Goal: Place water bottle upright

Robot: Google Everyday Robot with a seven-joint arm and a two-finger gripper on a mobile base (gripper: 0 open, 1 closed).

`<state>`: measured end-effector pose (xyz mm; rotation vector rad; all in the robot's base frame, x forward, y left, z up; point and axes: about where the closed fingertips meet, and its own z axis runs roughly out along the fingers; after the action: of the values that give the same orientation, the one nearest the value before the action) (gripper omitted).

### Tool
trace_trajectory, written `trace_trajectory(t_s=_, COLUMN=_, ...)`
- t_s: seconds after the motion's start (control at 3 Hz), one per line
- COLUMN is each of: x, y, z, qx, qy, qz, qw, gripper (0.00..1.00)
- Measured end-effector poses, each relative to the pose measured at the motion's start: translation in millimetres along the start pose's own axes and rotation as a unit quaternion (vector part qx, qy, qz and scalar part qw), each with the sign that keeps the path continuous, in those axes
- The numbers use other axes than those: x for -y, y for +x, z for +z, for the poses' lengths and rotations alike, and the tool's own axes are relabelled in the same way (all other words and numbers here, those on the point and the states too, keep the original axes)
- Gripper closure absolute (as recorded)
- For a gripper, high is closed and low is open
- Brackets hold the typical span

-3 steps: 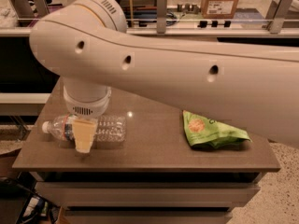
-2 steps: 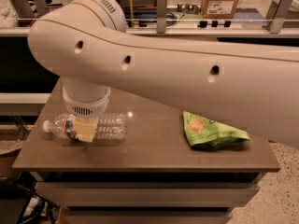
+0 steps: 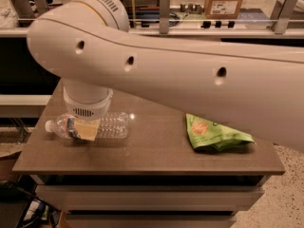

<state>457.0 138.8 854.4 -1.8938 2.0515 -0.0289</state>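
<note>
In the camera view, you see the water bottle (image 3: 112, 125) lying on its side on the left part of the counter (image 3: 152, 153), with its white cap (image 3: 49, 126) pointing left and its ribbed body running to the right. None of it is raised; it rests along its length on the surface. The gripper (image 3: 84, 129) hangs straight down from the wrist of the big white arm (image 3: 190, 80) and sits over the bottle's labelled section, near the cap end, low enough that its tan pad covers the near face of the bottle. Whether the jaws are spread around the bottle or already pinching it, you cannot tell from here, since the wrist hides the far side.

The green snack bag (image 3: 216, 136) lies well apart on the right of the counter, out of the way.

As for progress, I judge that you are at the grasp. The approach looks finished, but lifting, turning the bottle onto its base, setting it down and letting go all remain.
</note>
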Motion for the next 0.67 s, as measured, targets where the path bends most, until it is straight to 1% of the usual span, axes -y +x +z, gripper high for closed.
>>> trace_trajectory(t_s=0.33, x=-0.3, y=-0.2, z=-2.1, qx=0.0, qy=0.002, qz=0.0, qw=1.0, gripper=1.0)
trace_trajectory(t_s=0.67, x=-0.3, y=-0.2, z=-2.1, qx=0.001, qy=0.002, qz=0.0, qw=1.0, gripper=1.0)
